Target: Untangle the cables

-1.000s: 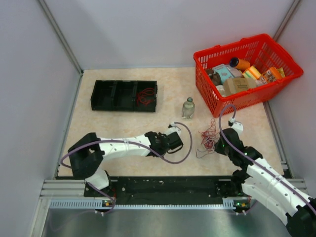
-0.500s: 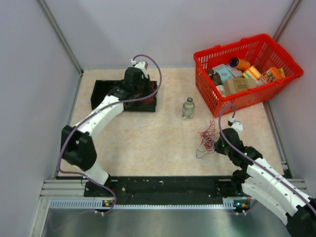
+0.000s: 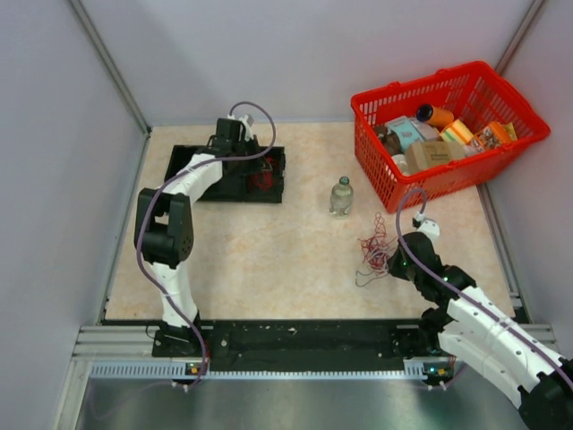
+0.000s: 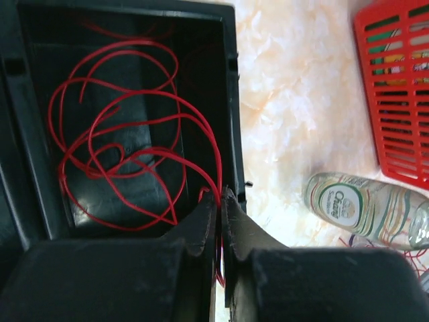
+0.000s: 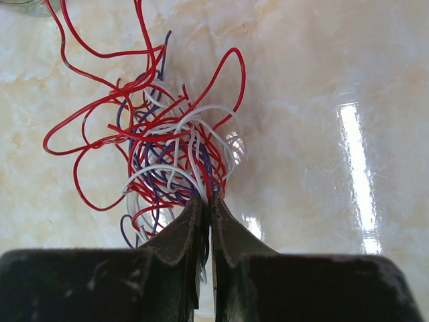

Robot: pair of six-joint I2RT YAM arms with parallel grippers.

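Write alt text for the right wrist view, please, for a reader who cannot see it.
The right claw pinches the near edge of a tangled bunch of red, white and dark blue cables lying on a glossy beige marbled table. Loose red loops spread up and to the left.

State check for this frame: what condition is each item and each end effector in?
left end effector, shut on the red cable
right end effector, shut on the tangled bunch
red cable, loose loops in the black tray's right-hand compartment
tangled bunch, red, white and dark wires knotted together
bottle, upright
basket, filled with packages
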